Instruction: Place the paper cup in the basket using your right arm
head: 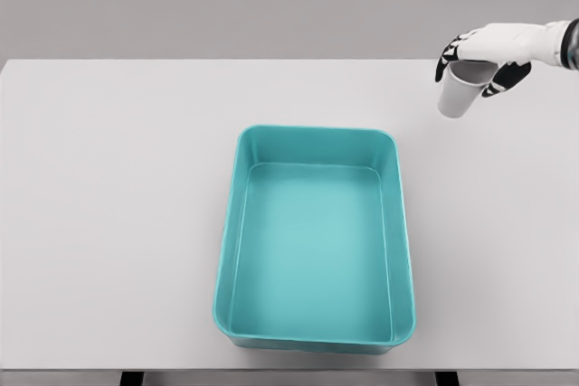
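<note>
While raised, right hand [484, 53] grips paper cup [460, 89]

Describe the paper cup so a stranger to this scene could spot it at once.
Start at the teal basket in the middle of the white table, then look up and right toward the far right corner. There the right hand grips the paper cup by its rim. It is the only small white cup, tapering downward.
</note>
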